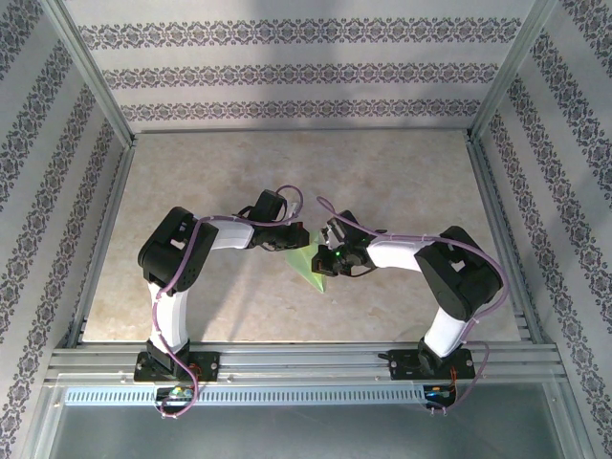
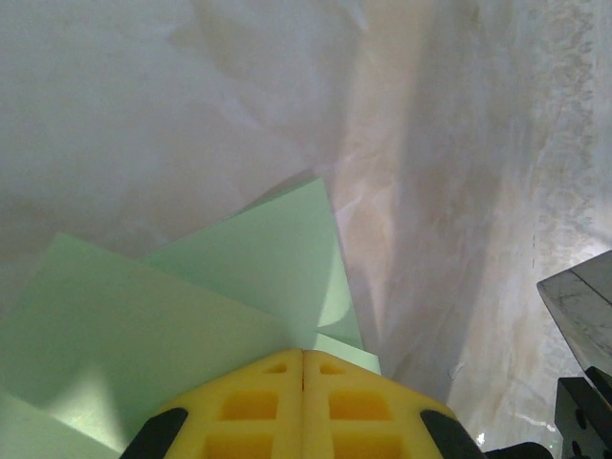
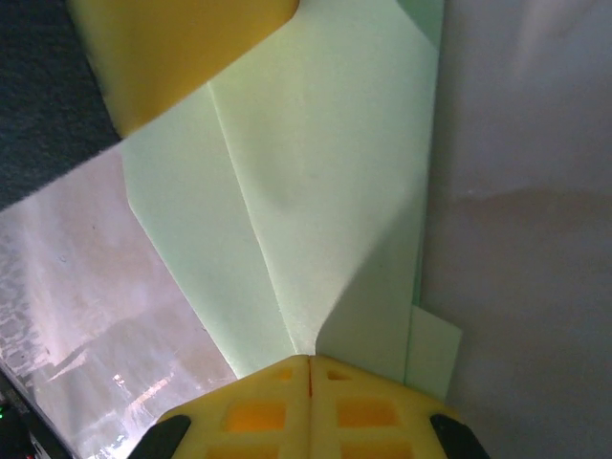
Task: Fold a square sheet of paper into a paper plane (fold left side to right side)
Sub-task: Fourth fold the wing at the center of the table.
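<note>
**Near desk [image 1: 287,163] centre: sheet of paper [image 1: 312,264] pinched from both sides**

Slightly toward the desk's near edge, you have the creased pale green sheet of paper caught between the two arms. Your left tool [image 2: 303,356] has its yellow fingers pressed together on overlapping layers. Your right tool [image 3: 309,361] is likewise closed, pinching the sheet where a long crease runs into its tips.

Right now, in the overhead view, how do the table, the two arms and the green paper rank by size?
1. table
2. left arm and right arm: they look alike, so no ranking between them
3. paper, by far the smallest
</note>
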